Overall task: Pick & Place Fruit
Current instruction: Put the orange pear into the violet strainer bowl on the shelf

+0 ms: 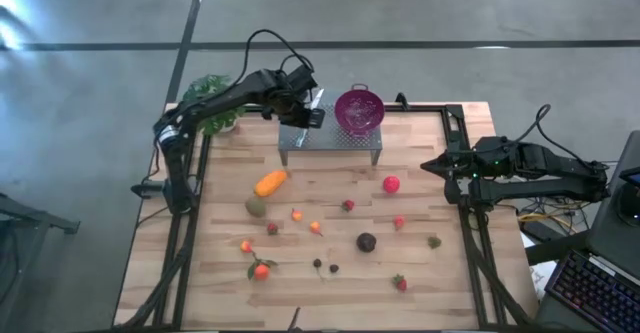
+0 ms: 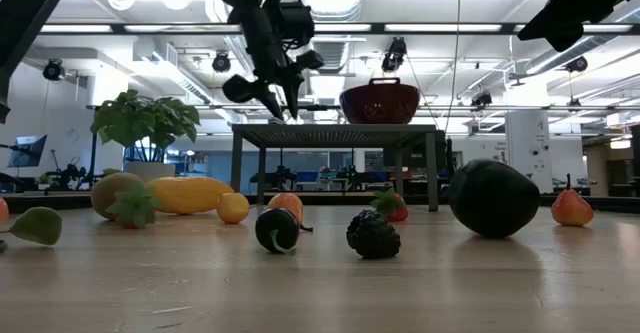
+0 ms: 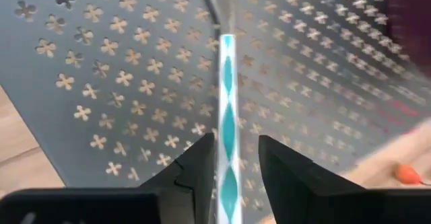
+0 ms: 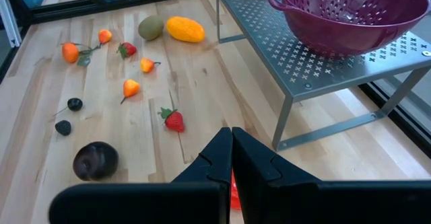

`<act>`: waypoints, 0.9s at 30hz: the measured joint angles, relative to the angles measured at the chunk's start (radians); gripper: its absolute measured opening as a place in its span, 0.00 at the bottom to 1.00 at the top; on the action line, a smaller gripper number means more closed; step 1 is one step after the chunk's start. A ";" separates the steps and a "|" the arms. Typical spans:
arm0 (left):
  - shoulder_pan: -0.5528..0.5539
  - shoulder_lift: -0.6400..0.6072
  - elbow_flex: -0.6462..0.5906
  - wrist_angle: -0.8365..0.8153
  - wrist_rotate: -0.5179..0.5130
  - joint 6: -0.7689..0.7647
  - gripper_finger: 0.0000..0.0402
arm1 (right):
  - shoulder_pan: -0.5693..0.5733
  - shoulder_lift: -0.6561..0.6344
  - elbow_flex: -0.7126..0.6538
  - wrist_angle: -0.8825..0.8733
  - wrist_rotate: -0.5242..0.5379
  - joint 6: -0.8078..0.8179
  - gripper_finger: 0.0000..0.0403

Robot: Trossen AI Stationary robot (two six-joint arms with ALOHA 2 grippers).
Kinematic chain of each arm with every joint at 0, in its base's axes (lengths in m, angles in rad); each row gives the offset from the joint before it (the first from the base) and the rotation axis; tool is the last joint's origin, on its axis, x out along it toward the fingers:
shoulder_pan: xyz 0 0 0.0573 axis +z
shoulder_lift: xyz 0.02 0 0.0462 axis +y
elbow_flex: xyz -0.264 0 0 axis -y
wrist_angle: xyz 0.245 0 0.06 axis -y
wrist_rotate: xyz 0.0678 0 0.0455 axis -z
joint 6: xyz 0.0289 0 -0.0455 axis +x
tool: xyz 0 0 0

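**No fruit picked yet; left arm is up on the rack**

I have the left gripper (image 1: 305, 113) over the perforated metal rack (image 1: 330, 141) at the back of the tabletop (image 1: 450, 273), just beside the purple colander (image 1: 358, 110). Its fingers (image 3: 202, 160) stand narrowly apart with the thin teal-and-white patterned handle of a knife between them. The handle runs close along one finger and leaves a gap to the other, so I judge it is not clamped. The right gripper (image 1: 432, 165) waits at the right edge of the tabletop with its fingers pressed together and empty.

As I read it, the placing has not begun. All the fruit lies on the tabletop in front of the rack, and what I can see of the colander's inside holds nothing. The next move calls for lifting the left arm clear of the rack and the knife. It then needs to come down over a near piece with wider fingers. The elongated orange fruit (image 1: 270, 183) and the olive-green one (image 1: 256, 206) touching it are closest.

From above I count fifteen fruits:
- one elongated orange fruit
- one olive-green one
- one red ball (image 1: 391, 184)
- one dark purple ball (image 1: 367, 241)
- eleven small pieces, mostly red or orange, with two tiny dark ones

There is also one colander, one rack, one knife and one leafy plant (image 1: 208, 93).
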 joint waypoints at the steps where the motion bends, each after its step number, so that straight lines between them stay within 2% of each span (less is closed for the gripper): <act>1: 0.001 -0.007 0.001 -0.001 0.004 0.006 0.30 | 0.000 0.000 0.000 0.000 0.000 0.000 0.02; 11: -0.007 -0.112 0.029 -0.035 0.001 0.131 0.30 | 0.000 0.000 0.000 0.000 0.000 0.000 0.02; 18: -0.092 -0.232 0.023 0.001 -0.174 0.242 0.27 | 0.000 0.000 0.000 0.000 0.000 0.000 0.02; 23: -0.215 -0.341 -0.046 0.138 -0.223 0.352 0.25 | 0.000 0.000 0.000 0.000 0.000 0.000 0.02; 27: -0.318 -0.459 -0.184 0.329 -0.230 0.439 0.25 | 0.000 0.000 0.000 0.000 0.000 0.000 0.02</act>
